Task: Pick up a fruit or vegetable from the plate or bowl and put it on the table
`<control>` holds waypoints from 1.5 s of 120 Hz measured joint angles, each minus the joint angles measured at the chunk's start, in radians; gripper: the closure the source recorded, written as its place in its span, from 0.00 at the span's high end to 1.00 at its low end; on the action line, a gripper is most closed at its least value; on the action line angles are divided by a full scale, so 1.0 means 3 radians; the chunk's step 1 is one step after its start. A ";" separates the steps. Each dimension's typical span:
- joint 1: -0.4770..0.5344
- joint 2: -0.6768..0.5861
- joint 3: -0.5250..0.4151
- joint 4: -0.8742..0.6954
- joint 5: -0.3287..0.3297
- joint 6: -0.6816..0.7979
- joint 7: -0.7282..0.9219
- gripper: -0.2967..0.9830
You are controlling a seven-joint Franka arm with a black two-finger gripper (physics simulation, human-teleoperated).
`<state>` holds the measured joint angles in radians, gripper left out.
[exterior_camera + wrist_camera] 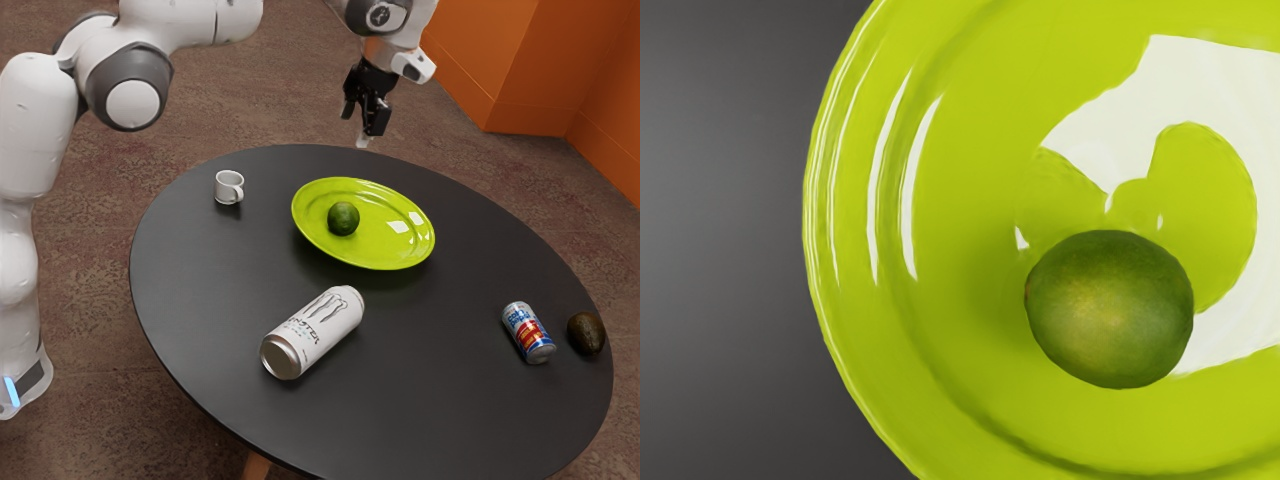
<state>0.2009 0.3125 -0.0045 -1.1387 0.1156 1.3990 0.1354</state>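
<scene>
High above the far side of the table, the black gripper (363, 117) points down, open, its two fingers apart with nothing held. Below it, a round, dark green lime (343, 218) rests on the bright yellow-green plate (408, 254), off the plate's middle toward the exterior view's left. From the hand's camera, the lime (1109, 309) is seen from above on the glossy plate (970, 210), and no finger touches it.
Around the plate on the round dark table (430, 400) are a white mug (229, 187), a large white can (314, 333) lying on its side, a small blue-and-red can (528, 333) and, near the edge, a dark avocado (586, 333).
</scene>
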 joint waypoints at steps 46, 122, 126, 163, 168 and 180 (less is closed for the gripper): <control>-0.0016 0.0010 -0.0012 -0.0828 -0.0126 0.0964 -0.0019 0.77; -0.0051 -0.0174 -0.0011 -0.1574 -0.0240 0.1530 -0.0123 0.77; -0.0051 -0.0176 -0.0011 -0.1581 -0.0241 0.1550 -0.0125 0.77; -0.0061 -0.0215 -0.0041 -0.1641 -0.0268 0.1642 -0.0144 0.77; -0.0061 -0.0247 -0.0041 -0.1691 -0.0273 0.1654 -0.0146 0.77; -0.0061 -0.0318 -0.0041 -0.1799 -0.0294 0.1683 -0.0150 0.77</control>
<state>0.1826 0.2170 -0.0169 -1.6784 0.0273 1.9040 0.0905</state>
